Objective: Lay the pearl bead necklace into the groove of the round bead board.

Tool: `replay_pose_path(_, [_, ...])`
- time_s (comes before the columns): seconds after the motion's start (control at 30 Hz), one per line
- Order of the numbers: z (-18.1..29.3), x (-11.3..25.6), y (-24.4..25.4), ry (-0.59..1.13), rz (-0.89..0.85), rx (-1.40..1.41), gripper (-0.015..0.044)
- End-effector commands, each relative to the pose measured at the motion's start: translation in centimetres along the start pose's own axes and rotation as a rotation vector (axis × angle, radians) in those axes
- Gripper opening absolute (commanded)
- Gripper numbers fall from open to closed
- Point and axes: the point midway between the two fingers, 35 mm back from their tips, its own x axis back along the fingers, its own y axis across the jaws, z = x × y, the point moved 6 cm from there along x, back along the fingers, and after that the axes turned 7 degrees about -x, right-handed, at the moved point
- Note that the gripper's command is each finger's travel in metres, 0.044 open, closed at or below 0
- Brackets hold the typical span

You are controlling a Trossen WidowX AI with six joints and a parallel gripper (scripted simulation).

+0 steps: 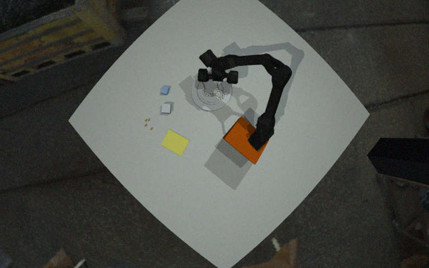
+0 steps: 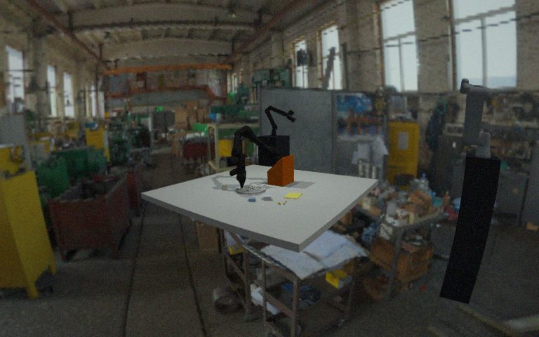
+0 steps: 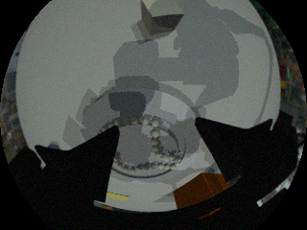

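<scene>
The round bead board [image 1: 211, 109] [image 3: 177, 107] lies flat on the table, pale with a ring-shaped groove. The pearl bead necklace [image 1: 212, 94] [image 3: 154, 135] lies on it. In the wrist view, beads follow the ring along its far and near sides, but at the right a stretch bends inward and a bare arc of groove shows. The left side is partly hidden by a finger. My gripper [image 1: 217, 76] [image 2: 241, 187] [image 3: 158, 126] is open, pointing down low over the board, with its fingertips wide apart and beads visible below between them. I see none gripped.
A beige block [image 2: 224, 187] [image 3: 160, 14] stands beyond the board. An orange block [image 1: 242, 139] [image 2: 281, 171] stands near the arm's base. A blue block [image 1: 164, 90], a pale grey block [image 1: 166, 108], several orange bits [image 1: 146, 120] and a yellow sheet [image 1: 175, 142] lie to the side.
</scene>
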Motion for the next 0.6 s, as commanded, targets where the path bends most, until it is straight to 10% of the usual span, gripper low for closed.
replay_pose_path(0.0, [0.2,0.5,0.1,0.002,-0.003,-0.016,0.0388])
replay_pose_path(0.33, [1.2,3.2,0.2,0.003,-0.004,-0.103,0.0125])
replay_pose_path(0.57, [1.2,2.5,0.3,0.004,-0.008,-0.102,0.012])
